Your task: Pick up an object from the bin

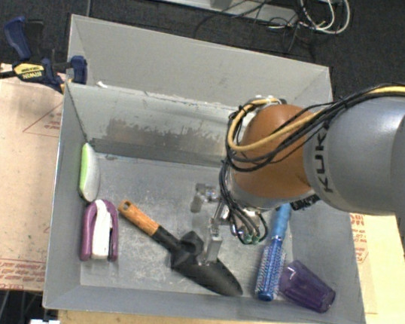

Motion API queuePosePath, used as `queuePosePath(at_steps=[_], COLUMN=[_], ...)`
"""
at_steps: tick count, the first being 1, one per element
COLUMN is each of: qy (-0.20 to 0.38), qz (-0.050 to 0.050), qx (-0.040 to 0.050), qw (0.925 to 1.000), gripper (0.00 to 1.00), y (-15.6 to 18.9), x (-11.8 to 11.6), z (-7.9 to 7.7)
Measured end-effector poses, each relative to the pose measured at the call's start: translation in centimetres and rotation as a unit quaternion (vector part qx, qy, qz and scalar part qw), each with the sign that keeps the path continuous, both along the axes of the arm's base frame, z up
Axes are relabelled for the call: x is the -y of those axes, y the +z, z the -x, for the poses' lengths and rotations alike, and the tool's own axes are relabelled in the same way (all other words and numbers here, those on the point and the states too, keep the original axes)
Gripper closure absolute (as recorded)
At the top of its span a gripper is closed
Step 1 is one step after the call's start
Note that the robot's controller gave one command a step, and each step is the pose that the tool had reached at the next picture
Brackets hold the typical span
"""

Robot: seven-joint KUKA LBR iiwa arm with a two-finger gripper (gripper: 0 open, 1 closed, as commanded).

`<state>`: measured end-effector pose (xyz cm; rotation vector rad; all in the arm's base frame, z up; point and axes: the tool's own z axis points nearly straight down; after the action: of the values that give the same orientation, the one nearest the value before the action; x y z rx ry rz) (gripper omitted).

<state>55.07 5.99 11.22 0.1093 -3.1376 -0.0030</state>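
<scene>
My gripper (206,228) hangs below the orange wrist cover near the bin's middle front, open. One metal finger (213,244) reaches down to the black scoop (204,269) of a small trowel with an orange handle (138,218). The other finger (201,195) stands farther back over the bare floor. Nothing shows between them. A blue hairbrush (272,260) lies just right of the gripper.
A translucent purple cup (308,287) lies on its side in the front right corner. At the left wall are a green and white brush (89,171) and a purple and white holder (101,230). The arm covers the bin's right rear.
</scene>
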Motion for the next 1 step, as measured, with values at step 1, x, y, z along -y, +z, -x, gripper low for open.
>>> queuePosePath(at_steps=[1], qy=[-0.018], qz=[0.000], qx=[-0.0003], qw=[0.9998], gripper=[0.00], y=[-4.31], x=[-1.93], z=[3.79])
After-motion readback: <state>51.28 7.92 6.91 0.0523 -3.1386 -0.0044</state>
